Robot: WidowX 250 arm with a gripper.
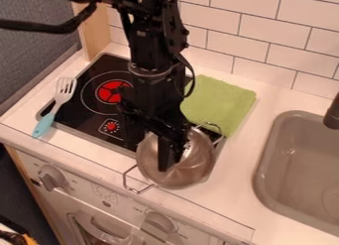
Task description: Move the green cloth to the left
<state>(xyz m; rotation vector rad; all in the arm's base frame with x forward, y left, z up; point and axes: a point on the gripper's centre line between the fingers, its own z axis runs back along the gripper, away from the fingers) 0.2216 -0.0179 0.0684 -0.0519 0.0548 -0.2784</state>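
Observation:
The black gripper (170, 158) hangs down from the top over the metal pot (192, 173), its lower end in front of the pot's inside. Behind and to the right of the gripper, the green cloth (222, 104) lies flat, near the tiled wall. The arm hides the cloth's left edge, and the pot's rear handle is at its lower edge. Whether cloth and gripper touch at that hidden edge, I cannot tell; the part of the cloth in sight is apart from the gripper.
A black stove top (96, 112) with a red burner lies left of the arm. A spatula (55, 106) with a blue handle rests along its left edge. The grey sink (265, 162) and its dark faucet (332, 114) are at the right. White tiles (253, 34) rise behind the counter.

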